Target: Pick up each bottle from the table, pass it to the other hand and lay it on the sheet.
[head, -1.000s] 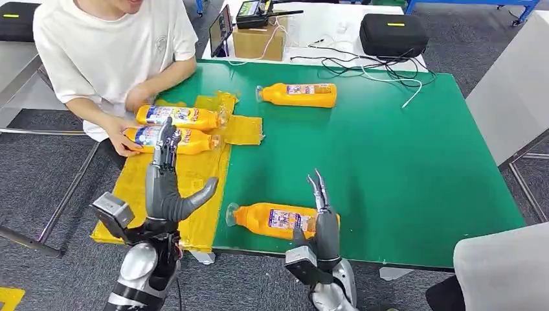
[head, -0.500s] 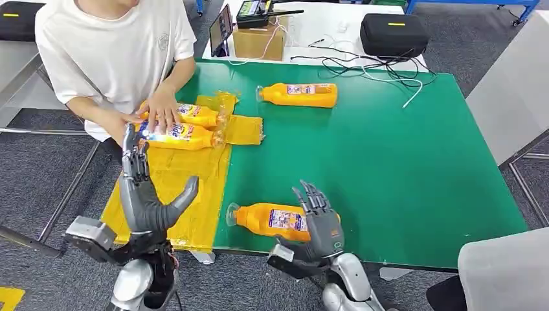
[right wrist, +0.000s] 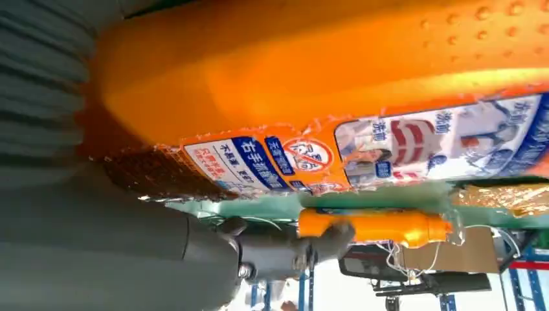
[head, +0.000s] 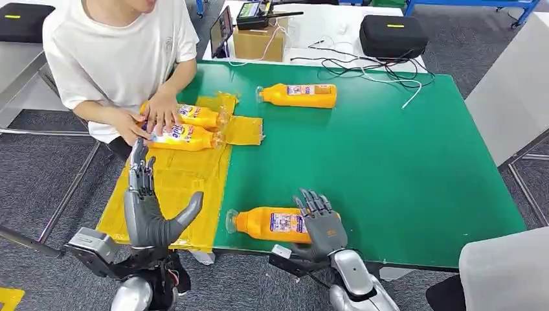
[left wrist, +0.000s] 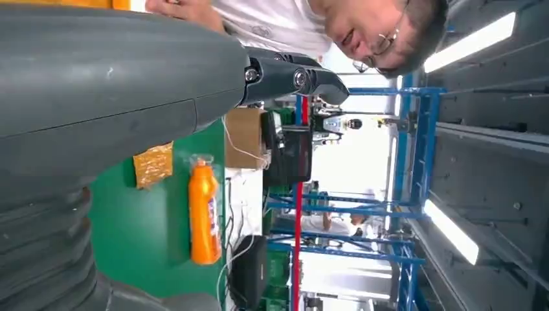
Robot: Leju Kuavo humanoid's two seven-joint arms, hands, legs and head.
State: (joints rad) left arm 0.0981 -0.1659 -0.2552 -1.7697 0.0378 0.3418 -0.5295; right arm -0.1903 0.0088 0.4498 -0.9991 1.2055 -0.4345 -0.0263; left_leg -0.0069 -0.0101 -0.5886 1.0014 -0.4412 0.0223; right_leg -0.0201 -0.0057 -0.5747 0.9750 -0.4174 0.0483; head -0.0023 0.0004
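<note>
Fingers of the right hand (head: pixel 322 223) drape over the base end of the near orange bottle (head: pixel 268 223) lying on the green table (head: pixel 401 162), while the left hand (head: pixel 147 204) hovers spread and empty above the yellow sheet (head: pixel 169 184).

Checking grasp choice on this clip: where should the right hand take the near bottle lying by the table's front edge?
Around the base end of the near bottle, coming from above at the front edge. It lies on its side, cap pointing toward the yellow sheet, so the broad body gives the steadiest hold. The right hand sits at its base end.
</note>
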